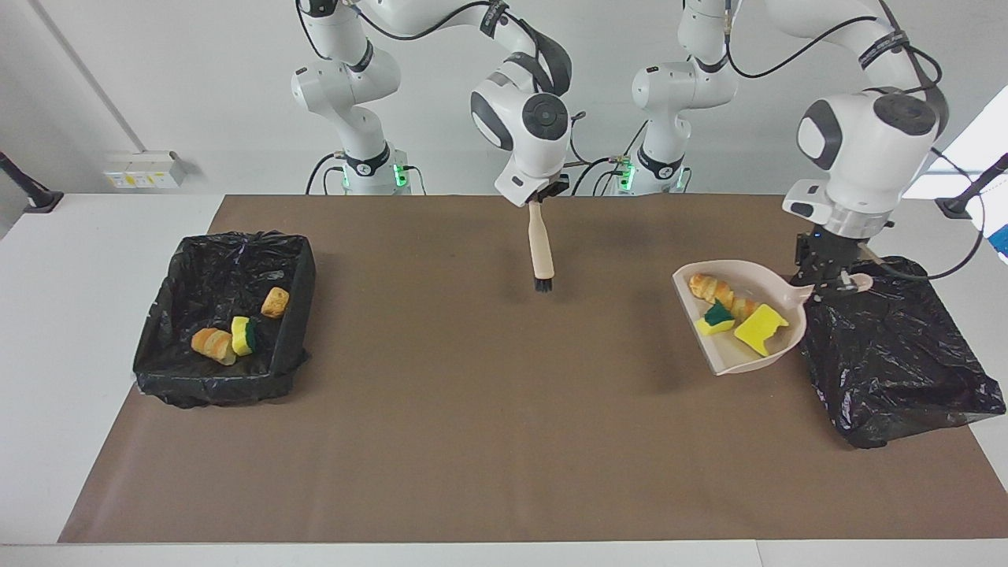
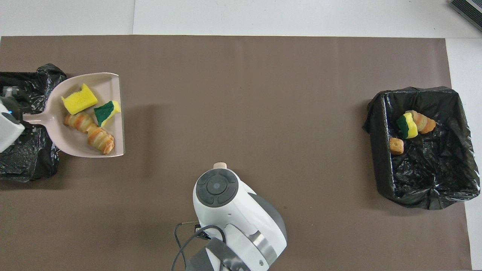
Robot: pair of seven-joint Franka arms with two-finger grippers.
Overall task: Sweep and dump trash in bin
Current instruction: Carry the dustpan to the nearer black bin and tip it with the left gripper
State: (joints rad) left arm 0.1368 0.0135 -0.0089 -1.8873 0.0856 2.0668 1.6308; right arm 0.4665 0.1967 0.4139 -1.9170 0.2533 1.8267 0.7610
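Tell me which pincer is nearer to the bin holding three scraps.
Right. The right pincer hangs over the mat's middle, shut on the brush; the left pincer, shut on the dustpan, is over the other bin, away from that bin.
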